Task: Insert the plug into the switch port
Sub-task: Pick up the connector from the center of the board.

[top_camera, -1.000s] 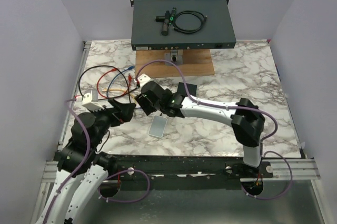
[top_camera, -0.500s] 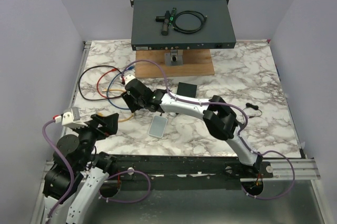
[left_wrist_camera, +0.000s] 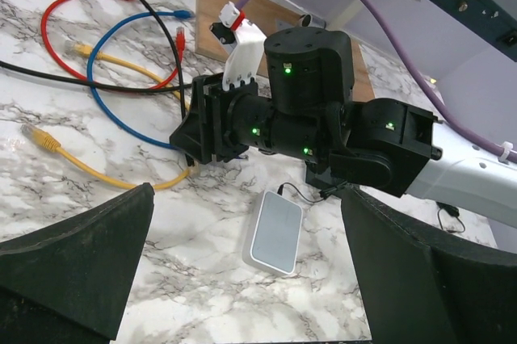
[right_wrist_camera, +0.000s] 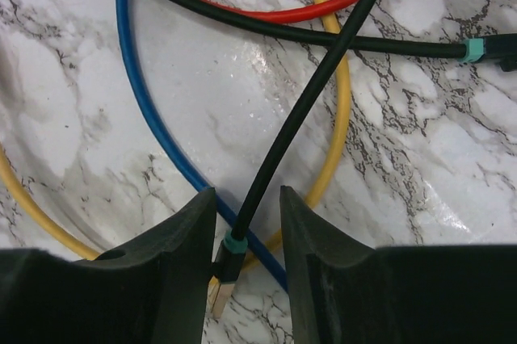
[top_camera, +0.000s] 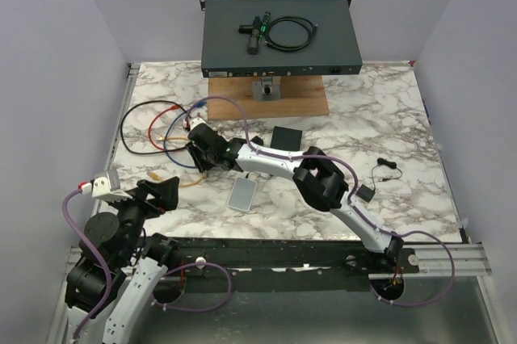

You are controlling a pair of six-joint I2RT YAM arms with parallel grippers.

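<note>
No lettering, brand, number or sign legible anywhere in these views. Only pale specks along the front panel of the switch (top_camera: 280,69), too small and blurred to read as characters.

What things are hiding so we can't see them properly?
Right wrist view: whether the fingers touch the plug is unclear.
Top view: the right gripper covers that plug; the switch has ports too small to tell apart.
Left wrist view: the switch is cut by the top edge; the right gripper hides the plug.
</note>
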